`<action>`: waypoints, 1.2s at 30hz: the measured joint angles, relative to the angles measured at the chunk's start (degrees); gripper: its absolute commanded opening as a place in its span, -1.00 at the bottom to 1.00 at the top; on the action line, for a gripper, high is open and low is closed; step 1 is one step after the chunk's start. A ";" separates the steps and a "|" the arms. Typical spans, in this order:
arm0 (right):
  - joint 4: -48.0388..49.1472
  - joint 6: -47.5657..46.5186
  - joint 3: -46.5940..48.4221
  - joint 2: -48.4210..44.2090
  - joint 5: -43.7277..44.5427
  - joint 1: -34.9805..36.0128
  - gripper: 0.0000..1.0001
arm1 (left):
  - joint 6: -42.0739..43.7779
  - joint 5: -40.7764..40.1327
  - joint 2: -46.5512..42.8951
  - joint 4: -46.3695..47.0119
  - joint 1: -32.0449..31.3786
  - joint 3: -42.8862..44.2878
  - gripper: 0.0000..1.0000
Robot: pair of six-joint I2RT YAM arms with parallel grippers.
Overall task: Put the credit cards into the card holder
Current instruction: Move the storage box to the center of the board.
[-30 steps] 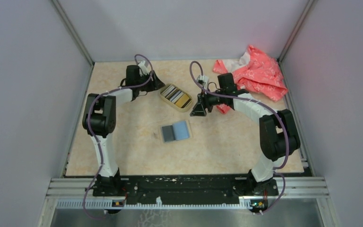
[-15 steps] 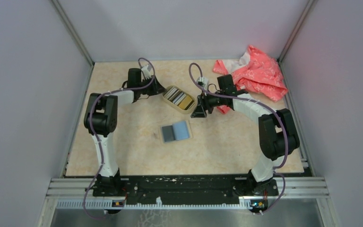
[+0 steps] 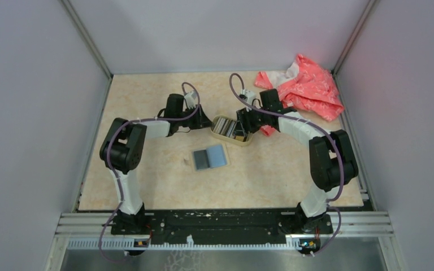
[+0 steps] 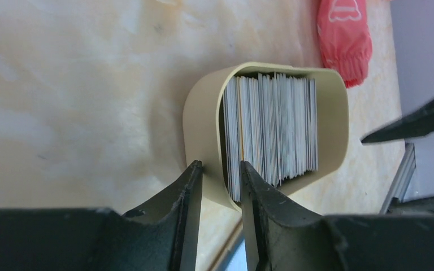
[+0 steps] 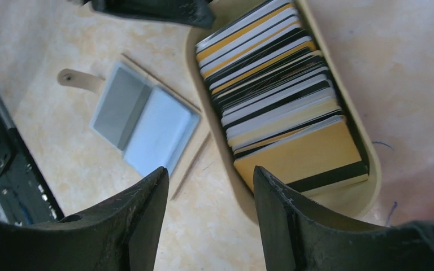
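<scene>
Several credit cards (image 5: 277, 96) stand on edge in an oval tan dish (image 5: 367, 164), seen from the top (image 3: 243, 142). My left gripper (image 3: 206, 121) is shut on the dish's left rim (image 4: 203, 118), one finger outside the wall, one inside against the cards (image 4: 271, 130). My right gripper (image 3: 243, 125) is open and empty, just above the dish's right end, its fingertips (image 5: 161, 180) wide apart. The card holder (image 5: 70, 77) lies open on the table near the dish. A grey card (image 3: 201, 159) and a blue card (image 3: 217, 154) lie on it.
A crumpled pink cloth (image 3: 308, 87) lies at the back right, its edge near the dish (image 4: 344, 34). Grey walls enclose the table on three sides. Both arms meet over the dish.
My left gripper has dragged the dish right and toward the near side, closer to the card holder. My right gripper has shifted from beside the dish to over its right end.
</scene>
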 measured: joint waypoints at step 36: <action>0.72 13.75 -8.61 -4.90 35.71 -0.02 0.68 | -7.26 1.16 0.57 13.66 -11.56 -4.20 -0.20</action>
